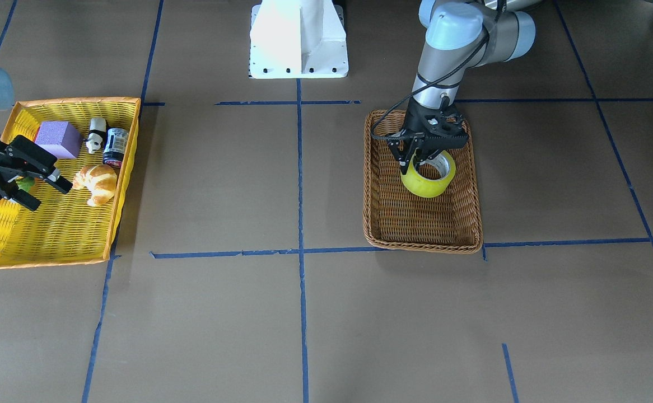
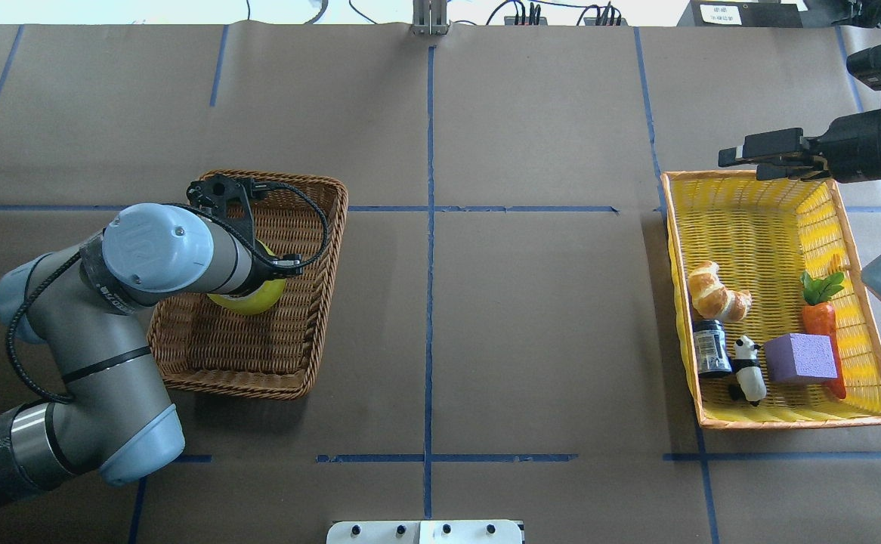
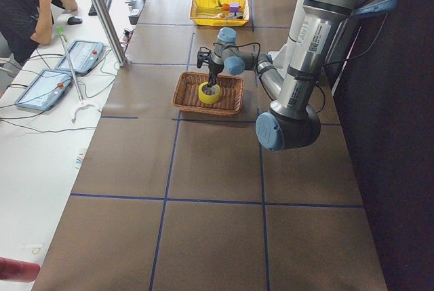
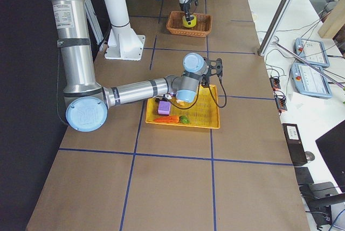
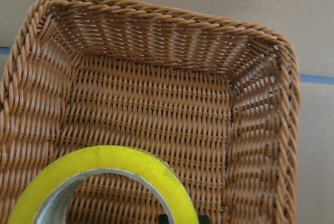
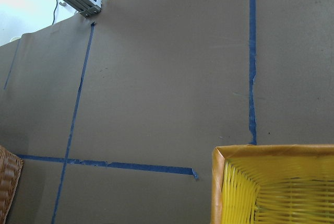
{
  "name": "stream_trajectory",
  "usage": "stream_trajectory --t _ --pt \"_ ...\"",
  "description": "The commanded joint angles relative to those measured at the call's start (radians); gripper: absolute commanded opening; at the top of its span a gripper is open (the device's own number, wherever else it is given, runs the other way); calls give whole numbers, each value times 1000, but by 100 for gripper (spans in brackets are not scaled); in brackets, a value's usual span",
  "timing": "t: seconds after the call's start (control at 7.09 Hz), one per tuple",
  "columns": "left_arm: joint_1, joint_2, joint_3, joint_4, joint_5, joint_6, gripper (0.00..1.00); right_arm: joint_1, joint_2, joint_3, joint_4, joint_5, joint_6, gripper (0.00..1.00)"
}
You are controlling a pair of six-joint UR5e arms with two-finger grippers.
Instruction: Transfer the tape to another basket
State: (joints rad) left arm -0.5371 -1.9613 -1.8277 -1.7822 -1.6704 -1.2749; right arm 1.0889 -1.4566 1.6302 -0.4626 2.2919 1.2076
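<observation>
The yellow tape (image 1: 432,186) is tilted inside the brown wicker basket (image 1: 416,224), near the middle. My left gripper (image 1: 413,164) points down into the basket and is shut on the roll's wall, one finger in the white-grey core. In the left wrist view the tape (image 5: 104,161) fills the bottom, over the basket's floor (image 5: 156,104). In the overhead view my forearm hides most of the tape (image 2: 255,301). My right gripper (image 1: 46,195) is open and empty, over the far part of the yellow basket (image 1: 52,235).
The yellow basket (image 2: 758,227) holds a croissant (image 1: 98,182), a purple block (image 1: 57,139), a panda figure (image 1: 97,134), a dark can (image 1: 116,146) and a carrot (image 2: 822,317). The white robot base (image 1: 298,39) stands between the baskets. Brown table with blue tape lines lies between them.
</observation>
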Motion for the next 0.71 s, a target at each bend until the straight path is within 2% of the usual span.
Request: stream_trajectory --t 0.0,0.14,0.28,0.42,0.56 --pt "19 -5 18 0 11 0 7 -1 1 -1 -2 0 -2 100" --pt "22 -4 18 -2 11 0 9 -1 2 0 -2 0 0 100" --pt "25 -4 18 -2 9 0 22 -1 2 2 -1 0 0 100" --pt "26 -1 18 0 9 0 57 -3 2 8 -1 0 0 100" --pt "26 1 16 1 11 2 73 -4 2 8 -1 0 0 100"
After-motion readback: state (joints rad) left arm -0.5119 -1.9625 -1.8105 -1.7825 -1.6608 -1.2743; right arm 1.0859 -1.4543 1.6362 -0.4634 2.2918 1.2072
